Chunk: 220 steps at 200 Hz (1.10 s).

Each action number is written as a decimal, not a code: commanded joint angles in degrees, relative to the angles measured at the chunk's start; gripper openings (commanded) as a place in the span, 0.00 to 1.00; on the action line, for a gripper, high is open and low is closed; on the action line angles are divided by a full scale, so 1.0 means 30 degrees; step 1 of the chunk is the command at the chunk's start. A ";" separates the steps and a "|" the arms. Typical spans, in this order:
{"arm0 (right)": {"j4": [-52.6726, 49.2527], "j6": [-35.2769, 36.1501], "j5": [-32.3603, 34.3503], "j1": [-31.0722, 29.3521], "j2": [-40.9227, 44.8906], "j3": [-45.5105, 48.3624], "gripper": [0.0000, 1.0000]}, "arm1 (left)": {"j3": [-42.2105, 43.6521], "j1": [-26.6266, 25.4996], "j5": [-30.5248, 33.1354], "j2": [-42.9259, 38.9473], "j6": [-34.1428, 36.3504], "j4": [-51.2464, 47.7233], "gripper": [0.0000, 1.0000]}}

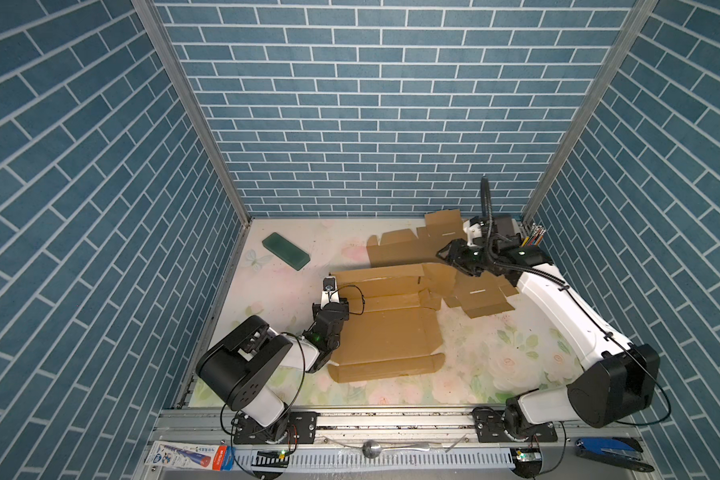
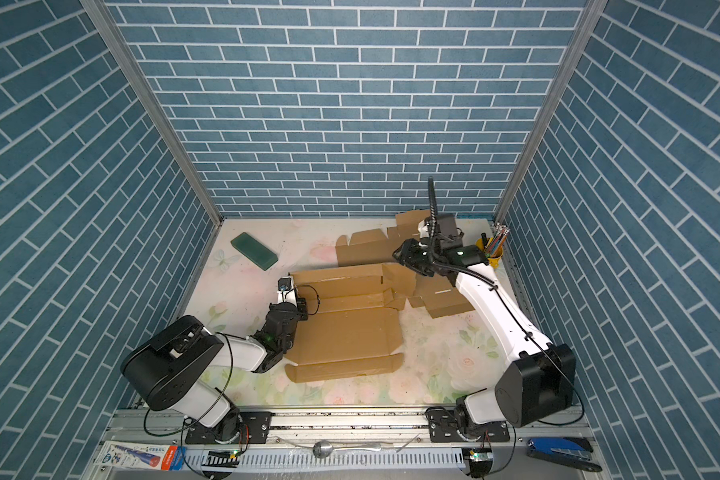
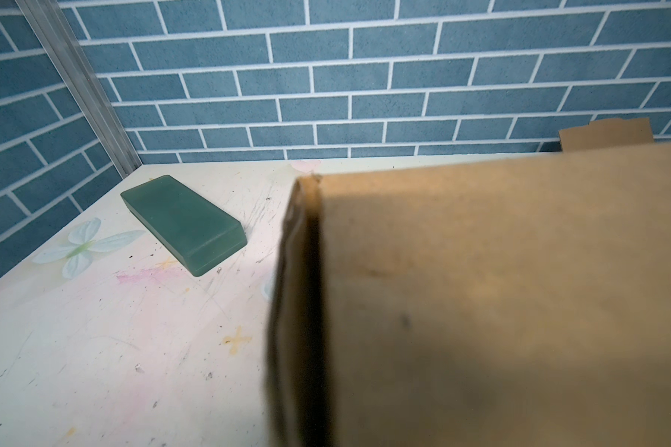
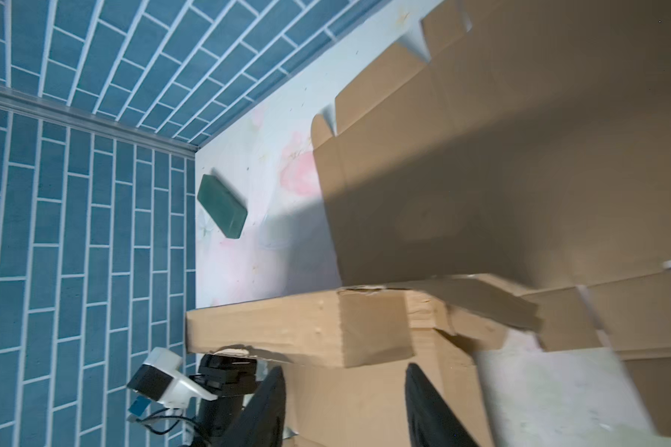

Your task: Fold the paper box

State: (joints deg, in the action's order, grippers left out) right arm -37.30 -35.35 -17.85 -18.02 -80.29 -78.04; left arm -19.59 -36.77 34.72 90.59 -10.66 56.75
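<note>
The paper box point(image 1: 387, 332) point(image 2: 346, 332) is a brown cardboard blank lying at mid-table, with its far wall flap point(image 4: 287, 329) folded up. My left gripper point(image 1: 336, 293) point(image 2: 296, 293) is shut on the left end of that raised flap. Its jaws are hidden in the left wrist view, where the cardboard point(image 3: 481, 290) fills the near field. My right gripper point(image 1: 440, 254) point(image 2: 398, 253) point(image 4: 344, 367) hangs above the flap's right end. It is open, its two black fingers point(image 4: 272, 402) apart with nothing between them.
A second flat cardboard blank point(image 1: 404, 249) point(image 2: 366, 249) lies at the back right, partly under the box. A green block point(image 1: 285, 250) point(image 3: 183, 222) point(image 4: 221, 211) sits at the back left. A yellow cup of pencils point(image 2: 495, 251) stands in the back right corner.
</note>
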 commanded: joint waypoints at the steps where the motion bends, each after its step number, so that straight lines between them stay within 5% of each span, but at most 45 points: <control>1: -0.3442 0.7176 0.2618 0.0525 0.0043 -0.1100 0.53 | -0.0230 -0.0140 -0.0089 0.0083 0.0515 -0.1288 0.00; 43: -0.0461 1.4276 0.4393 0.0433 -0.0263 0.1534 0.61 | -0.0752 0.0165 -0.0738 0.0010 0.0521 -0.2308 0.00; 91: -0.1087 1.9308 0.0168 0.0383 -0.2842 0.0159 0.59 | -0.1056 0.0305 -0.1083 0.0042 0.0430 -0.2876 0.00; 130: -0.3169 2.0770 -0.0786 0.0166 -0.4906 -0.1597 0.49 | -0.1099 0.0324 -0.1057 0.0127 0.0213 -0.3031 0.00; 184: -0.2924 2.0477 -0.0640 -0.0653 -0.4639 -0.1031 0.11 | -0.1860 0.0711 -0.1091 -0.0308 -0.0731 -0.5140 0.00; 220: -0.2809 1.9481 -0.0480 -0.1289 -0.3955 -0.1030 0.02 | -0.2050 0.0728 -0.0999 -0.0516 -0.0761 -0.5598 0.00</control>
State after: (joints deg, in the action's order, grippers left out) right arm -44.82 23.55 -18.52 -20.08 -95.00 -79.72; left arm -25.17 -34.76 32.34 89.65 -12.75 44.73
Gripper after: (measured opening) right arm 0.050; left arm 0.081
